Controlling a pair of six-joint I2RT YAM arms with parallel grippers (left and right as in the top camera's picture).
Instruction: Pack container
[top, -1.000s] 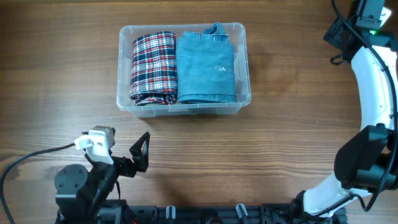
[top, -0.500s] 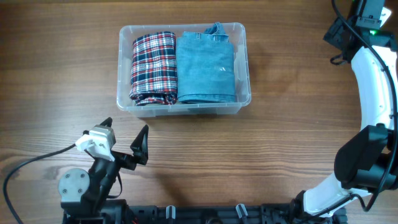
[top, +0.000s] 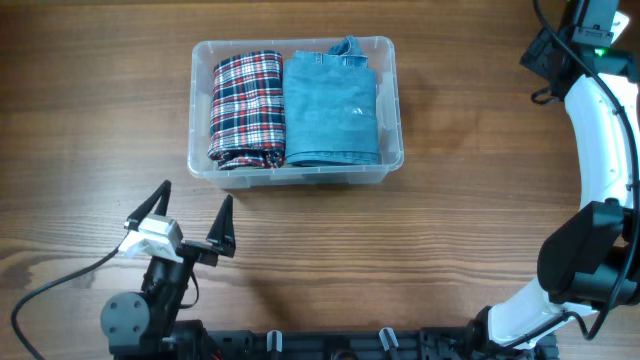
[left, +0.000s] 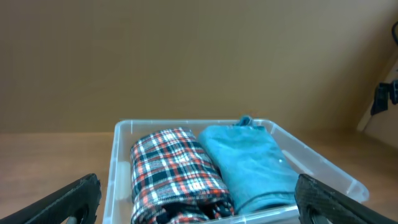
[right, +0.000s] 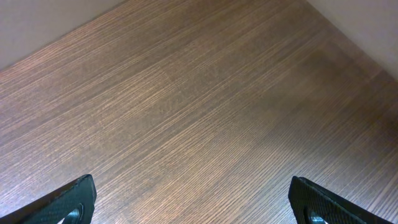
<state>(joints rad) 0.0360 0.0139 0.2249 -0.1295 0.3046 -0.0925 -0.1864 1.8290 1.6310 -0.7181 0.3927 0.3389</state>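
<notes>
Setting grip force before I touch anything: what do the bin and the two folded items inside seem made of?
The container: clear, glossy plastic; the cloth shows through its walls. The plaid item: soft woven cloth, perhaps flannel. The blue item: matte, denim-like cloth, seams visible.

Left claw (top: 195, 195), right claw (right: 193, 202) spread wide
</notes>
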